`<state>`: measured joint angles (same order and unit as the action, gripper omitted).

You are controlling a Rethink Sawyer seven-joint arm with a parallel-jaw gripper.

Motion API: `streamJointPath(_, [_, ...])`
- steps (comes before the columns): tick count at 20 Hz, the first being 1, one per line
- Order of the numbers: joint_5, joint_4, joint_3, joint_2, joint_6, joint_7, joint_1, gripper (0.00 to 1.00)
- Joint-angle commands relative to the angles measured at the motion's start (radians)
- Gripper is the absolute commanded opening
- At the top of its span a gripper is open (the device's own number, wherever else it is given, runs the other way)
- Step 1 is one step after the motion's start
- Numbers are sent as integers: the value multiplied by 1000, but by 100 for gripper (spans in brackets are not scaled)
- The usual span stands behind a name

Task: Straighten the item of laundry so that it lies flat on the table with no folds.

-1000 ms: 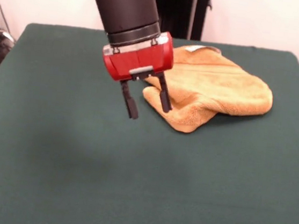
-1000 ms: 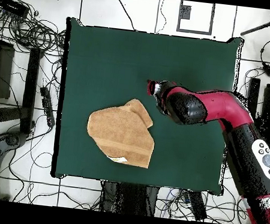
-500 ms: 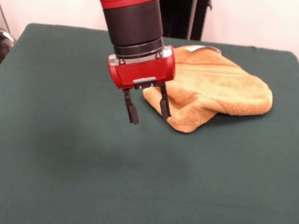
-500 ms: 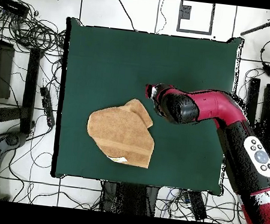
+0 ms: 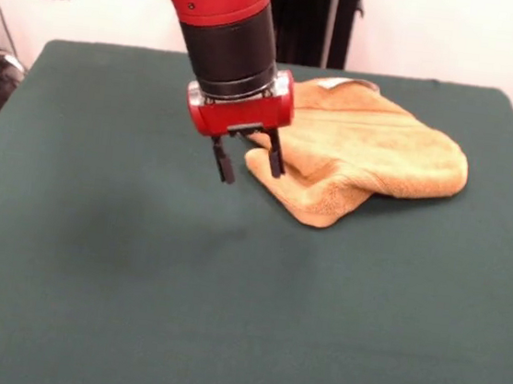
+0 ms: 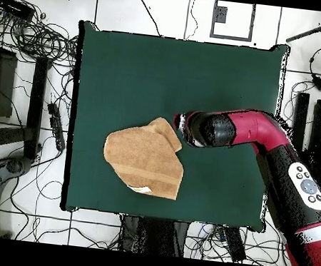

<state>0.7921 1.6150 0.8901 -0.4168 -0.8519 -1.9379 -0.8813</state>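
Observation:
The orange-tan terry towel [image 5: 363, 153] lies folded over and bunched on the dark green table [image 5: 135, 280], towards the far right in the front view. Its white tag [image 5: 336, 82] shows at the far edge. In the overhead view the towel [image 6: 144, 158] lies near the table's bottom edge, with a folded flap pointing up right. My gripper [image 5: 248, 164] is open, its two black fingers pointing down just above the table. It stands at the towel's near left folded corner, one finger [image 5: 275, 157] in front of that corner. In the overhead view the gripper [image 6: 181, 123] is just right of the flap.
The green table [image 6: 178, 69] stretches wide on the near side and left of the towel in the front view. Cables and floor tiles surround the table in the overhead view. My red arm [image 6: 263, 136] reaches in from the bottom right.
My gripper has moved away from the camera and nearer the towel's folded corner, staying open. The towel has not moved.

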Motion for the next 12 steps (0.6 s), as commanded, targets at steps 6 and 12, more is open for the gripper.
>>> streamJointPath(6, [14, -15, -97, 47, -132, 185, 66, 100])
streamJointPath(12, [41, -65, -105, 102, -38, 141, 88, 100])
